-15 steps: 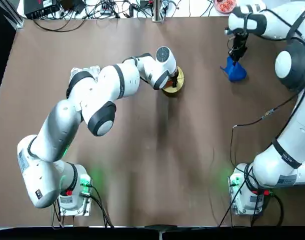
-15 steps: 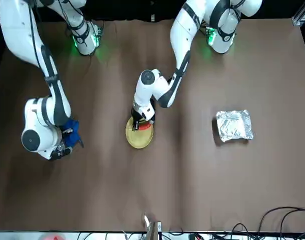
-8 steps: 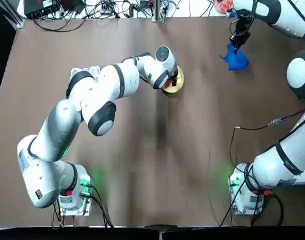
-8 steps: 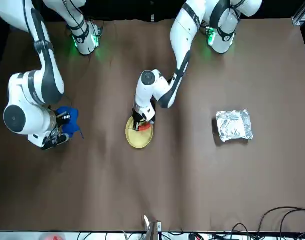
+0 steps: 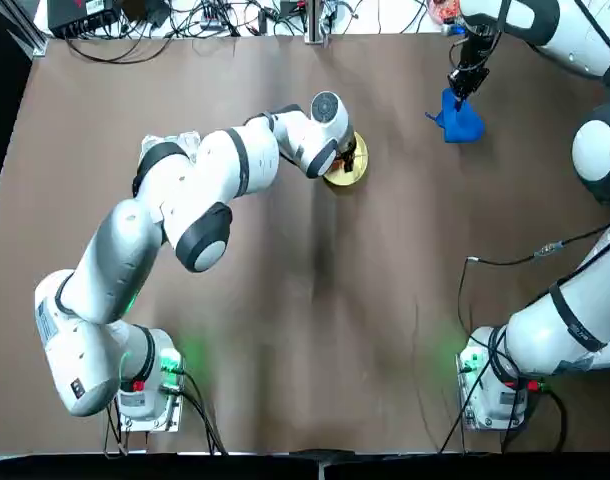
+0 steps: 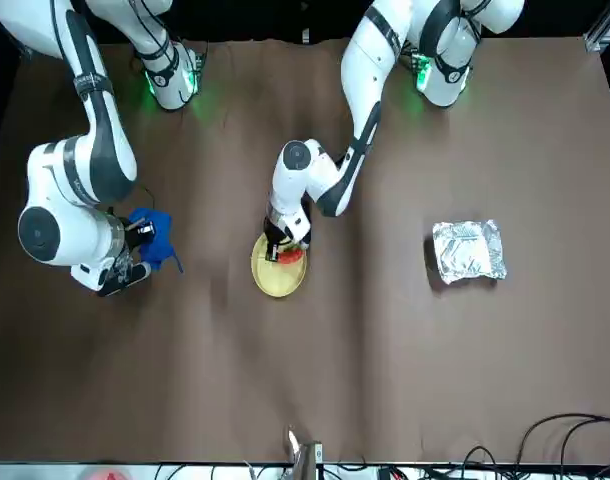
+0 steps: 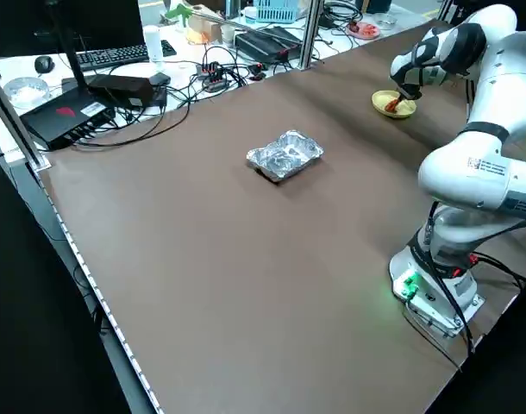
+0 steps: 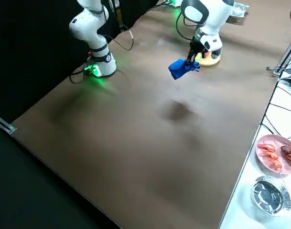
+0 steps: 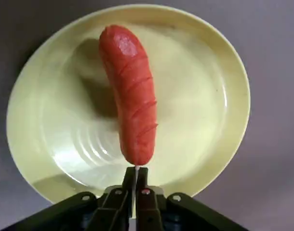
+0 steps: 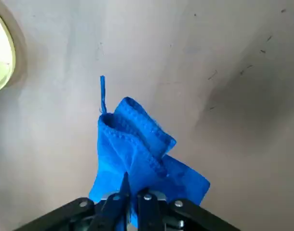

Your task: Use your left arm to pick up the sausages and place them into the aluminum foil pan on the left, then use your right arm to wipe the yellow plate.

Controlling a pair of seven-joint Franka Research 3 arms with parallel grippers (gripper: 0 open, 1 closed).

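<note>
Left claw (image 9: pixel 136 169), over the yellow plate (image 9: pixel 195 106), seems clamped on the sausage's (image 9: pixel 132 96) end (long axis pointing outward); right claw (image 10: pixel 134 185), farther off, grips blue cloth (image 10: pixel 119 154).

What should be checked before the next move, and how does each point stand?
1. Left gripper at the yellow plate: ok, it is over the plate.
2. Sausage in the foil pan: not ok, it is at the plate.
3. Sausage firmly gripped: cannot tell; its near end meets the fingertips.
4. Foil pan away from both arms: ok, it sits apart on the robot's left.
5. Right gripper has the blue cloth: ok, pinched between its fingers.
6. Plate ready to wipe: not ok, sausage not yet moved to the pan.
</note>
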